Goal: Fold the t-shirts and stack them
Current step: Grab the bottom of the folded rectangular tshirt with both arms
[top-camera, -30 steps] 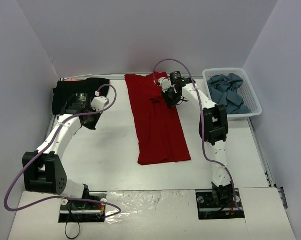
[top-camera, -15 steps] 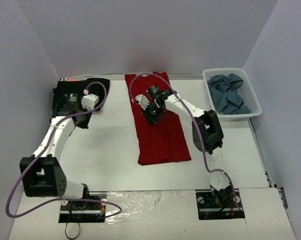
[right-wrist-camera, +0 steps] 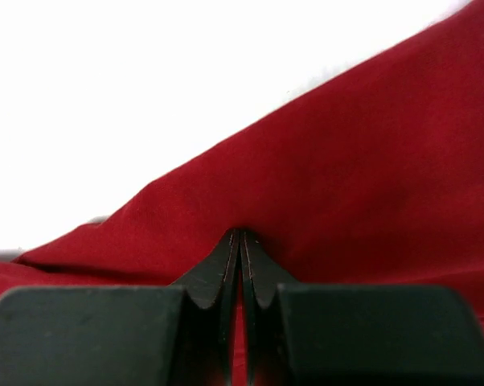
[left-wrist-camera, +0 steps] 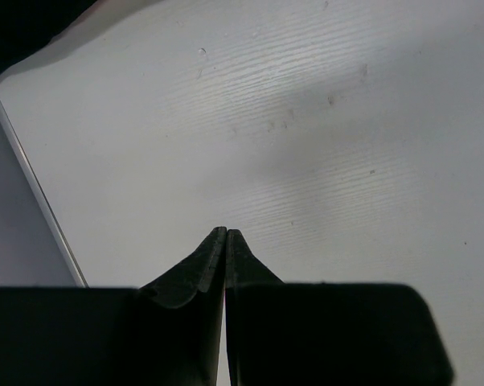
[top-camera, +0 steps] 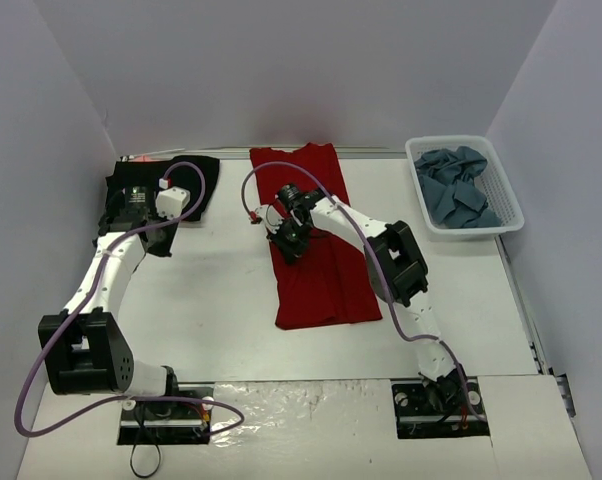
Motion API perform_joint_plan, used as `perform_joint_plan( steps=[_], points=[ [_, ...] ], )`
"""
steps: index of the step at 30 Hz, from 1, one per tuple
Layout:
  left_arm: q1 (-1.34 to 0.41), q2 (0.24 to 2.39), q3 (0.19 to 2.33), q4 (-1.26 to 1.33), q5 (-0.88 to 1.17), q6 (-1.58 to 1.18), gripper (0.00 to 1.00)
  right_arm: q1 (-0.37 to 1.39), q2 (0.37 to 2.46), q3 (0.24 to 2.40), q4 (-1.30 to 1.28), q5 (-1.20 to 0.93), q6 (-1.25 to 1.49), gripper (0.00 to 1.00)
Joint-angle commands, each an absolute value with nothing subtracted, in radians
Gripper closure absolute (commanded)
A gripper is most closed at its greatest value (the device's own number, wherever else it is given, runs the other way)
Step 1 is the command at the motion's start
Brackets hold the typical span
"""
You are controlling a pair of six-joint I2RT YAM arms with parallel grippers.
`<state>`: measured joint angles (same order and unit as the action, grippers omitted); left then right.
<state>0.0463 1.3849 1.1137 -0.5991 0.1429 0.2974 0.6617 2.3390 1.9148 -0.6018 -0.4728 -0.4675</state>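
Found dark red t-shirt (top-camera: 326,290) only a long strip, black t-shirt (top-camera: 146,168) aside, blue-grey t-shirts (top-camera: 456,190) heaped in basket (top-camera: 421,150); a stack begun. Saw left end effector (left-wrist-camera: 226,237), right end effector (right-wrist-camera: 240,241) pinched shut, empty.

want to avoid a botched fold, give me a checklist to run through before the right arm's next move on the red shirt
1. Right pincer shut, tips against the dark red t-shirt: ok.
2. Cloth actually pinched in it: no.
3. Near half of the dark red t-shirt lying flat: ok.
4. Left pincer shut, over bare table, clear of the red cloth: ok.
5. Black t-shirt apart from the red one: ok.
6. Blue-grey t-shirts inside the white basket, out of the way: ok.
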Motion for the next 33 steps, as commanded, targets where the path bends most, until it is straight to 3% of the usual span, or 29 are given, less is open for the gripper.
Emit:
perform_joint_plan(
  steps=[1, 15, 24, 30, 31, 33],
  points=[
    [0.051, 1.373, 1.111, -0.591, 0.152, 0.282, 0.98, 0.657, 2.391, 1.974, -0.632, -0.424, -0.468, 1.00],
    [0.052, 1.404, 1.120, -0.592, 0.153, 0.282, 0.98, 0.575, 2.609, 2.370, -0.632, -0.288, -0.439, 1.00],
    [0.052, 1.405, 1.132, -0.607, 0.181, 0.285, 0.98, 0.568, 2.338, 2.182, -0.632, -0.425, -0.483, 1.00],
    [0.051, 1.387, 1.126, -0.614, 0.198, 0.291, 0.98, 0.568, 2.087, 1.984, -0.655, -0.557, -0.495, 0.68],
    [0.051, 1.381, 1.127, -0.618, 0.204, 0.298, 0.98, 0.568, 2.057, 1.927, -0.672, -0.575, -0.500, 0.42],
    [0.051, 1.344, 1.121, -0.626, 0.224, 0.330, 0.97, 0.566, 1.958, 1.861, -0.673, -0.597, -0.502, 0.20]
  ],
)
